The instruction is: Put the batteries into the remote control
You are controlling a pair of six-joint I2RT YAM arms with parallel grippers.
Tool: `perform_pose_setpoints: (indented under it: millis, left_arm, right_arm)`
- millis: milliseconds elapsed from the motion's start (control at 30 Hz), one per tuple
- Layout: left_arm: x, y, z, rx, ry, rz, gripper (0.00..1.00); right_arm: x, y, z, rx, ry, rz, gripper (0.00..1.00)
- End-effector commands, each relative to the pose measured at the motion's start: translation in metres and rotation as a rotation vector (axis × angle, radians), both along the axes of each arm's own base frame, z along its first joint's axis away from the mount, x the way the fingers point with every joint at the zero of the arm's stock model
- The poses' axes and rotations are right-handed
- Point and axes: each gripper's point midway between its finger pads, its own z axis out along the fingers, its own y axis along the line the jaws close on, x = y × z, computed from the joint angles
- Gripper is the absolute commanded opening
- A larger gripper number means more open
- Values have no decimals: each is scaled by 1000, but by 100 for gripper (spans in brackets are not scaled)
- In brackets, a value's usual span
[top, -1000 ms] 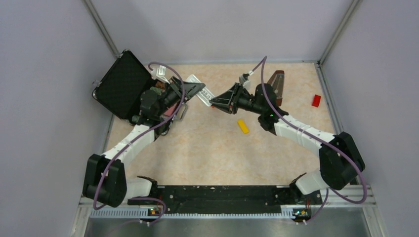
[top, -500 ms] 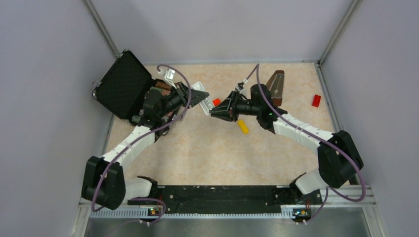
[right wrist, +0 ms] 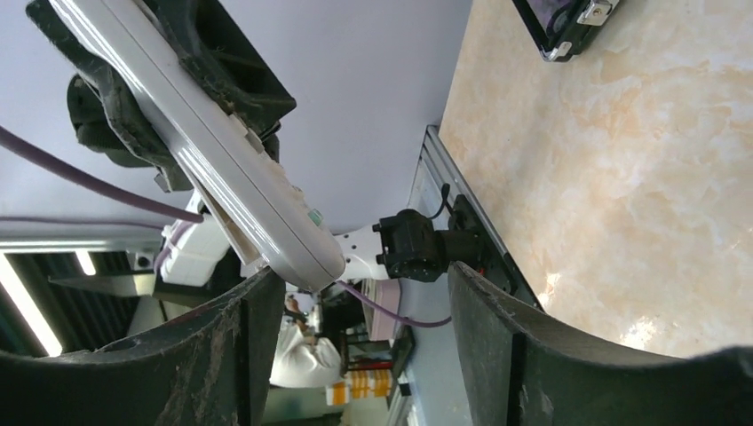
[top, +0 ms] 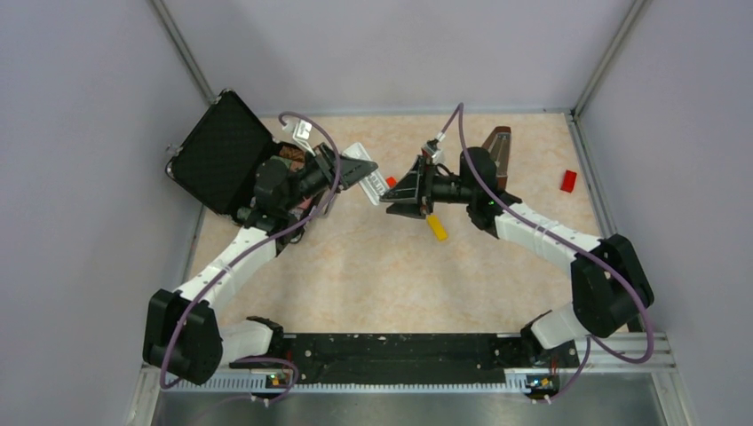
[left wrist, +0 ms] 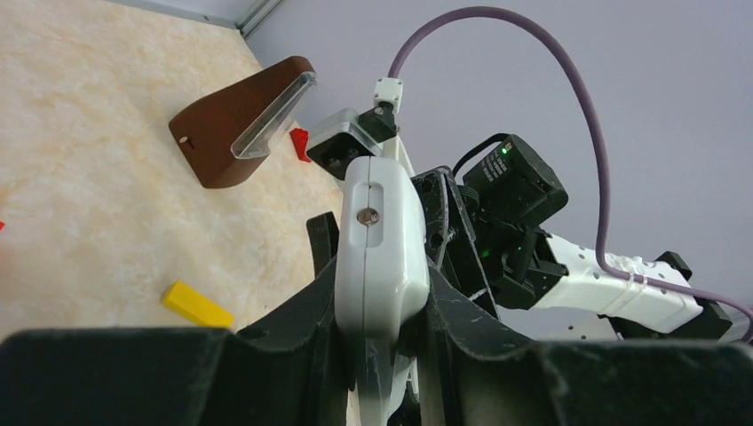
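Remote control pinched by left fingers; right fingers spread beside; yellow block near.

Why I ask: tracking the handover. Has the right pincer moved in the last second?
Yes. The right pincer has shifted toward the yellow block, now overlapping its far end in the top view.

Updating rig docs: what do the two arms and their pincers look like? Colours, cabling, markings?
Both arms have white link shells, left arm and right arm, with bulky black joint housings. A looping purple cable runs to each wrist. The left pincer and right pincer are matte black and wedge-shaped, with two broad fingers. A small green light glows near the right wrist.
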Motion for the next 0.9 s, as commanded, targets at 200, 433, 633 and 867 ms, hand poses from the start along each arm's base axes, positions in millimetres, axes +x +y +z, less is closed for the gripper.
perform_pose_setpoints:
  millis: [200, 433, 633, 867]
  left_arm:
    - [-13, 6, 42, -104, -33, 15, 0]
    - [-15, 9, 43, -111, -36, 24, 0]
    - [-27, 1, 45, -115, -48, -73, 0]
    - [-45, -9, 52, -113, -71, -216, 0]
  right_arm:
    - [-4, -13, 22, -80, -252, 9, 40]
    - [-8, -23, 39, -54, -320, -15, 61]
    - [-11, -20, 66, 42, -405, -9, 81]
    - [-6, -6, 74, 54, -444, 5, 83]
